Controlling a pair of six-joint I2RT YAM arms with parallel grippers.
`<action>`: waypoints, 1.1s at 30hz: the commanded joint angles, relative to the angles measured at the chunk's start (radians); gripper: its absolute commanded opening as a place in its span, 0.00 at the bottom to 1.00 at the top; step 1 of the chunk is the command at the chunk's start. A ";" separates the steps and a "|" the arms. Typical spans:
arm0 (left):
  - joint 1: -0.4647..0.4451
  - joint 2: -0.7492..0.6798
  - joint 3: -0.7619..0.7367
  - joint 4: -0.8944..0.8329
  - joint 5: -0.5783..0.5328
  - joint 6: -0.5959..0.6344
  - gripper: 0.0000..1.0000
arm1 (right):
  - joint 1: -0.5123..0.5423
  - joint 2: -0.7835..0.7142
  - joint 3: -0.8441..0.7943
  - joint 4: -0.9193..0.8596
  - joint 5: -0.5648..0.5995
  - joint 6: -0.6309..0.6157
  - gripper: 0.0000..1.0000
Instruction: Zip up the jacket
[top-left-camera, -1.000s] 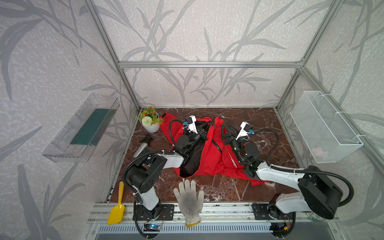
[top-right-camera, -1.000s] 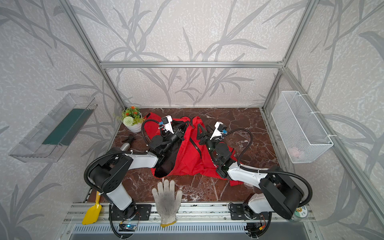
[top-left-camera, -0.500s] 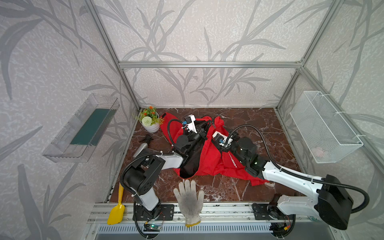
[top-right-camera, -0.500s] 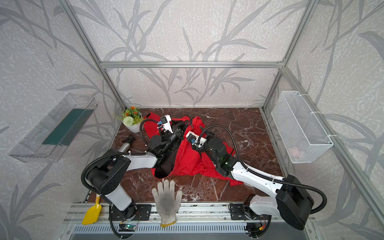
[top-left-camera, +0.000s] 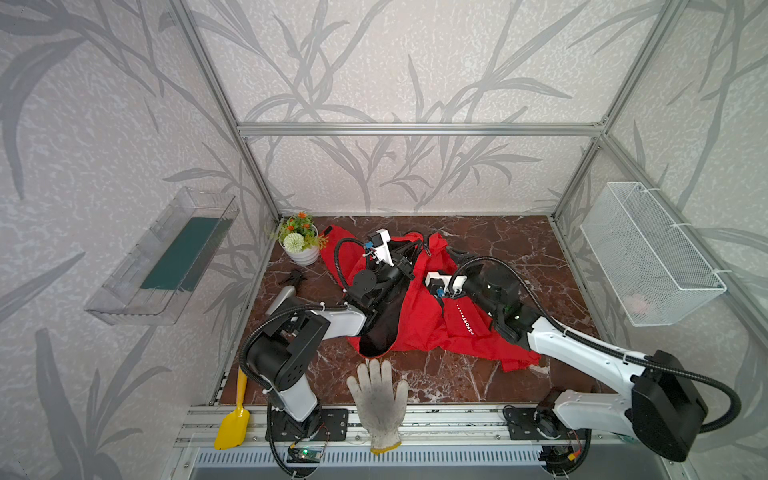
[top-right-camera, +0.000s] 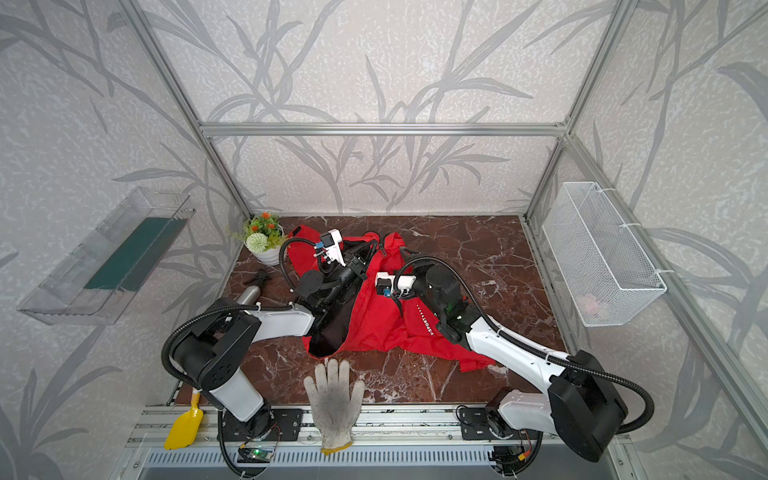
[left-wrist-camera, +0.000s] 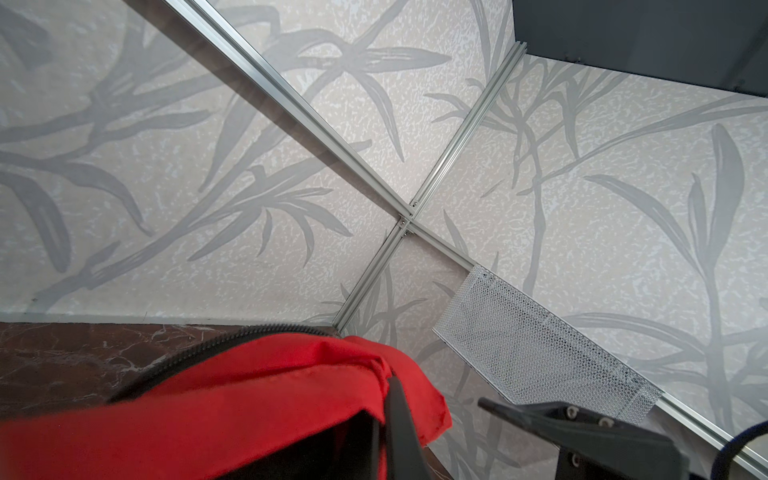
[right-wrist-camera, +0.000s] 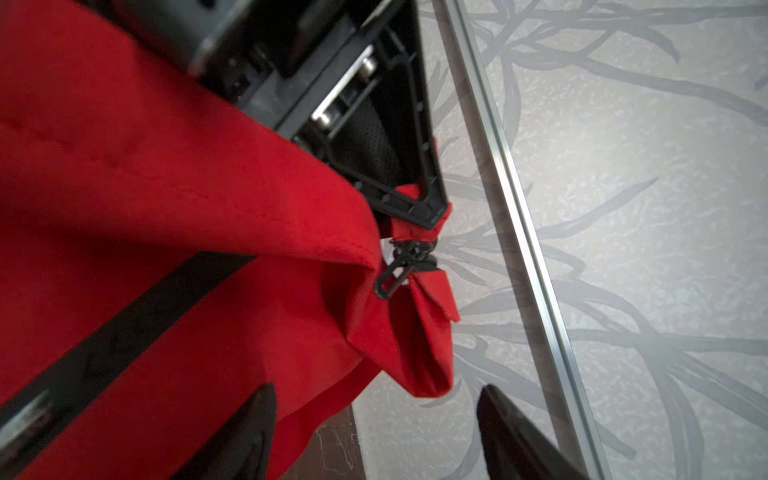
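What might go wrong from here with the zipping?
The left gripper pinches only a small fold of the jacket right beside the zipper pull; that cloth may slip free under tension. The right gripper is open, with a loose red fold hanging close to the small pull, so it might close on cloth instead. The jacket lies bunched on the table, so the zipper may snag.

The jacket bears white lettering reading roughly "XSPORT".
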 joint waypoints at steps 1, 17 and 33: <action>0.002 -0.040 0.012 0.023 0.016 -0.014 0.00 | -0.019 -0.036 0.065 -0.079 -0.056 -0.041 0.76; 0.002 -0.048 0.015 0.022 0.014 -0.021 0.00 | -0.041 0.119 0.198 -0.054 -0.080 -0.124 0.75; 0.003 -0.053 0.005 0.022 0.009 -0.018 0.00 | -0.040 0.115 0.210 -0.015 -0.142 -0.095 0.74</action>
